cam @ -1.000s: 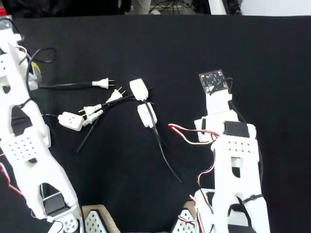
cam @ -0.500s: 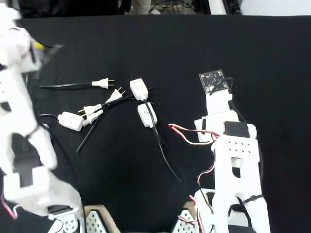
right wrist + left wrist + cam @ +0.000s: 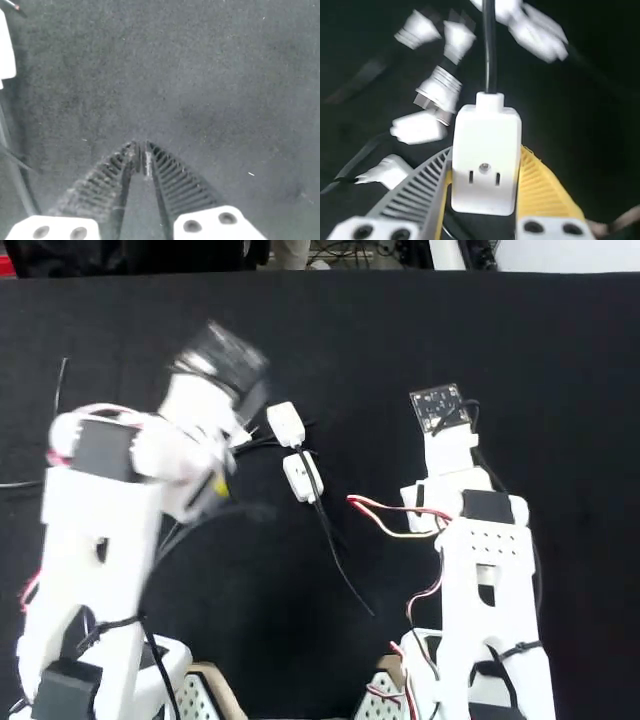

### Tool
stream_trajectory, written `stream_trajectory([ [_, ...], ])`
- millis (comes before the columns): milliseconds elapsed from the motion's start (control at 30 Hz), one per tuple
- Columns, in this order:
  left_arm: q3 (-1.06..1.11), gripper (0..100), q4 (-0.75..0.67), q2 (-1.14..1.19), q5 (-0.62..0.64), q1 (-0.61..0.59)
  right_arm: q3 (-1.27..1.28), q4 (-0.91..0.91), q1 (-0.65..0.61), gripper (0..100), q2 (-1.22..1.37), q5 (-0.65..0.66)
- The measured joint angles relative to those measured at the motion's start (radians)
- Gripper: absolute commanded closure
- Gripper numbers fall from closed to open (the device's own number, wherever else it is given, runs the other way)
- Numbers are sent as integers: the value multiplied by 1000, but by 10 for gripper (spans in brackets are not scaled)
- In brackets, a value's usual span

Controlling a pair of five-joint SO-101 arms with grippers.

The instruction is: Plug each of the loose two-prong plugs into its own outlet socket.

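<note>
Left gripper point(image 3: 486, 150): clamped on a white outlet socket, with one grey finger point(image 3: 422, 187) and one yellow finger point(image 3: 540, 185) against its flanks.
Held socket point(image 3: 487, 175): sits deep between the fingers, its two-slot face turned towards the wrist camera. Its black cord point(image 3: 490, 50) leaves from the far end.
Loose plugs point(image 3: 437, 90): several white two-prong plugs lie in a cluster on the black cloth beyond the held socket. They are blurred, and none is seated in it.
Left arm point(image 3: 100, 510): leans in over the left-centre of the bench point(image 3: 450, 330) and covers most of the plug cluster in the high view.
Two other sockets point(image 3: 285, 423): white blocks near the bench's middle, one just behind the other point(image 3: 300, 477). They lie just beside the left arm's wrist, with dark cords running off towards the front.
Right gripper point(image 3: 139, 147): fingers together with tips touching, holding nothing, over bare black cloth.
Right arm point(image 3: 485, 570): stands at the right side of the bench, well apart from the plugs.
</note>
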Motion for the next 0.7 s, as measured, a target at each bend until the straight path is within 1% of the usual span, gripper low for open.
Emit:
stream_trajectory([
  [100,210,970,-98,-3,-5,35,0,2,66,981,0,-12],
  [233,499,970,-324,-3,-5,52,-31,43,144,981,0,-54],
  [333,684,970,-482,-3,-5,92,-40,52,170,981,0,-55],
  [433,818,968,-605,-3,15,132,-40,52,173,981,0,-60],
  [467,839,955,-634,-3,29,141,-40,52,172,981,0,-58],
  [533,848,889,-669,-3,63,149,-40,52,172,981,0,-60],
  [633,850,779,-684,-9,135,149,-40,57,172,981,0,-60],
  [700,850,730,-687,-9,161,133,-40,57,172,981,0,-60],
])
